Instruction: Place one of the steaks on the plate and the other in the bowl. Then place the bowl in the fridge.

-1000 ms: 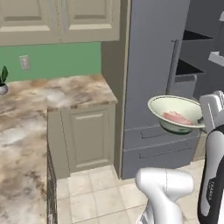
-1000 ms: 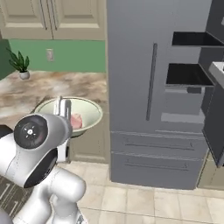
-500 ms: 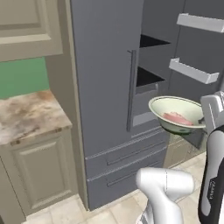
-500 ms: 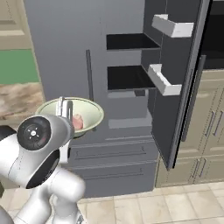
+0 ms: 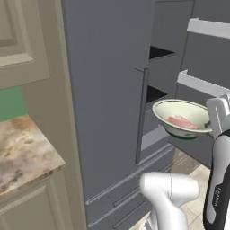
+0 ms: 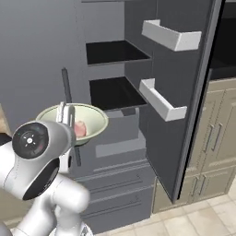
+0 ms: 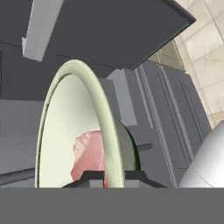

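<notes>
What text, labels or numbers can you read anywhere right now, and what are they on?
Robot forearm: a short line of white lettering runs along it, too small and blurred to read.
Fridge, bowl, steak, gripper, counter, cabinets: no text, labels or numbers on any of them.

The pale greenish-white bowl (image 5: 182, 117) hangs level in the air before the grey fridge (image 5: 108, 90), whose right door stands open. A pale pink steak (image 5: 181, 121) lies flat inside the bowl.
</notes>
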